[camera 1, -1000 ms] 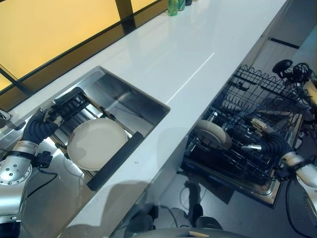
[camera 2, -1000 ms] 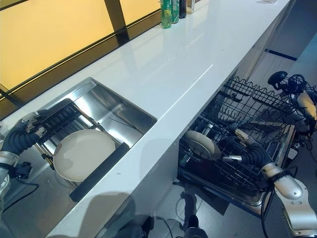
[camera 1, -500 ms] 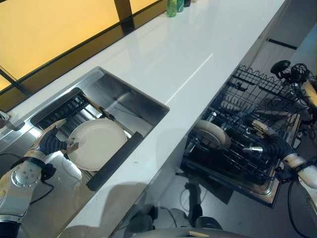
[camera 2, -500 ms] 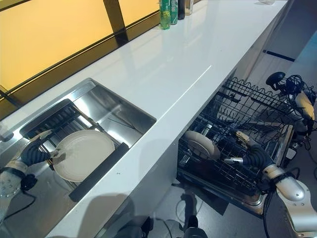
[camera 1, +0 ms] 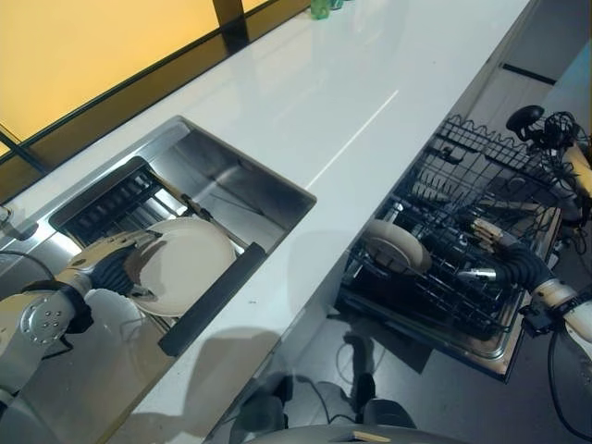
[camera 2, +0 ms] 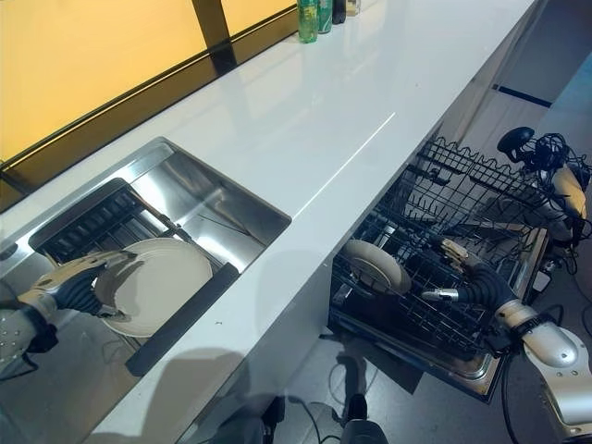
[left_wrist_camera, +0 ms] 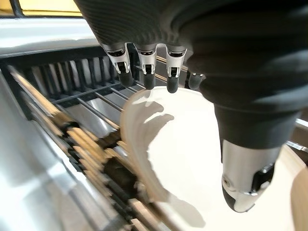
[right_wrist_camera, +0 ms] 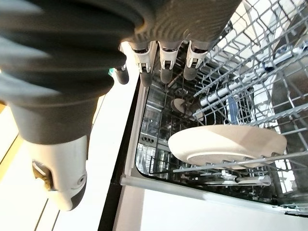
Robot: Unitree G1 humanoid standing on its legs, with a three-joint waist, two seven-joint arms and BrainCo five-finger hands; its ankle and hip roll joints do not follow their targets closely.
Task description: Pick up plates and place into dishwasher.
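A cream plate (camera 1: 190, 264) lies on the drying rack in the sink (camera 1: 231, 180). My left hand (camera 1: 116, 264) is at the plate's left edge. Its straight fingers (left_wrist_camera: 147, 62) reach over the rim and the thumb (left_wrist_camera: 248, 173) hovers above the plate's face (left_wrist_camera: 192, 159), so the hand is open. A second cream plate (camera 1: 398, 245) stands tilted in the dishwasher's lower rack (camera 1: 481, 194). My right hand (camera 1: 504, 264) hangs open over that rack, to the right of the plate (right_wrist_camera: 226, 144) and apart from it.
A dark slatted rack (camera 1: 102, 199) spans the sink's left part, and a black bar (camera 1: 213, 301) lies across its front. The white counter (camera 1: 324, 92) runs between the sink and the dishwasher. Bottles (camera 2: 310, 17) stand at the far end by the window.
My left hand has come down from the dark slatted rack to the plate's left edge and spread its fingers over the rim. The right hand has barely moved.
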